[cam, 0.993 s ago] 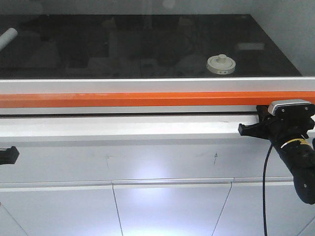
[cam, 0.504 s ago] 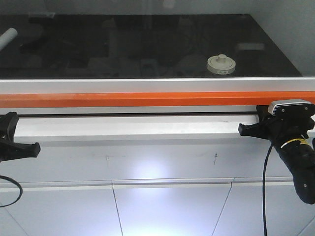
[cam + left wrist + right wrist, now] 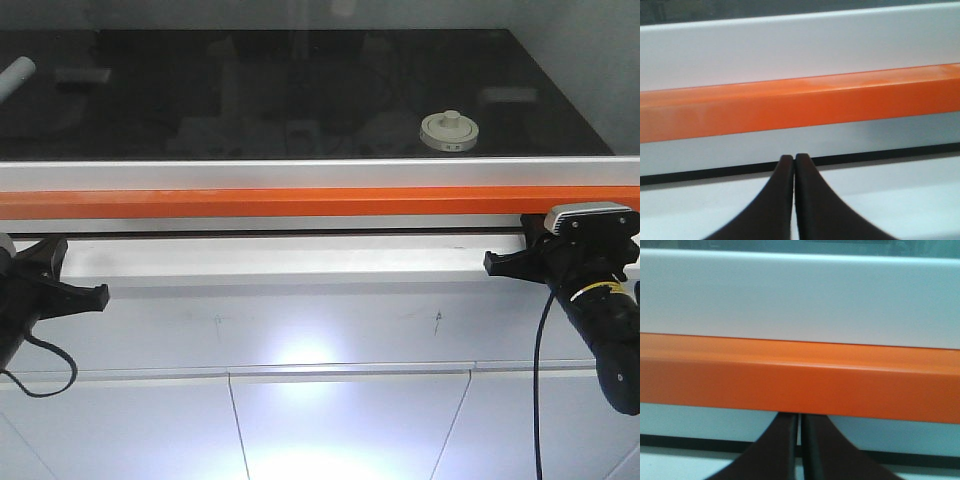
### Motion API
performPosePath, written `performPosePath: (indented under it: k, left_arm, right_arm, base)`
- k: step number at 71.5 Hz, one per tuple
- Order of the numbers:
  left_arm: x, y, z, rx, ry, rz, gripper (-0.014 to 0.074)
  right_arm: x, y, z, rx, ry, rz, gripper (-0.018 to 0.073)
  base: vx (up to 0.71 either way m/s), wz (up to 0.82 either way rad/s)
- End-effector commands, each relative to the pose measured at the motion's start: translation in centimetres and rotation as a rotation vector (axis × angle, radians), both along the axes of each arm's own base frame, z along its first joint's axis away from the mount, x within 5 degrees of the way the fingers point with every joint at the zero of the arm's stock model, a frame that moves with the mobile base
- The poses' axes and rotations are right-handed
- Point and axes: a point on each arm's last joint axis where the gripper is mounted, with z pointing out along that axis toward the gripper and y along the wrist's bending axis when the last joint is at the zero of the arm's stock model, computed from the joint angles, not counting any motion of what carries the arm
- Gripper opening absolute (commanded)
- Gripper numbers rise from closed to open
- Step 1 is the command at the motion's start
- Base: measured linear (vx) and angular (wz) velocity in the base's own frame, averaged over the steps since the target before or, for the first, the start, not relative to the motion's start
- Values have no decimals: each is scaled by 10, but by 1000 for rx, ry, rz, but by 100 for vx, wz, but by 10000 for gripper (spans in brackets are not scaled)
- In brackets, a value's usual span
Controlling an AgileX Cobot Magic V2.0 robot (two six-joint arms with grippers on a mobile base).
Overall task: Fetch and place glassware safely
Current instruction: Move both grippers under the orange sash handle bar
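Note:
The glassware (image 3: 449,131) is a small squat jar with an off-white knobbed lid. It stands on the dark surface behind the sash, right of centre. My left gripper (image 3: 100,295) (image 3: 794,157) is shut and empty at the far left, its tips in front of the white ledge (image 3: 300,262). My right gripper (image 3: 490,263) (image 3: 800,416) is shut and empty at the right. Its tips point at the ledge just under the orange bar (image 3: 300,203). Both grippers sit below and in front of the jar, which shows in neither wrist view.
A white frame rail (image 3: 300,173) and the orange bar run the full width between the grippers and the dark surface. White cabinet panels (image 3: 340,420) lie below. A pale cylinder (image 3: 14,75) lies at the far left of the dark surface.
My left gripper has come up and to the right from the left edge into view. The right gripper and the jar have not moved.

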Motion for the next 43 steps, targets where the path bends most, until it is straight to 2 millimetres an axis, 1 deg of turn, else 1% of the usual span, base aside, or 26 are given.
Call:
performPosePath:
  k: [1, 26, 34, 43]
  left_arm:
    - [6, 3, 16, -22, -147, 36, -7]
    - [9, 4, 3, -23, -130, 45, -7]
    - [14, 3, 5, -21, -136, 38, -7]
    - [22, 3, 11, -22, -160, 35, -7]
  right_arm:
    - [4, 2, 27, -1, -177, 14, -3]
    - [4, 2, 27, -1, -176, 14, -3]
    - [4, 2, 27, -1, -176, 14, -3]
    - [4, 2, 27, -1, -176, 14, -3]
  base:
    - [0, 0]
    - [0, 0]
    - [0, 0]
    - [0, 0]
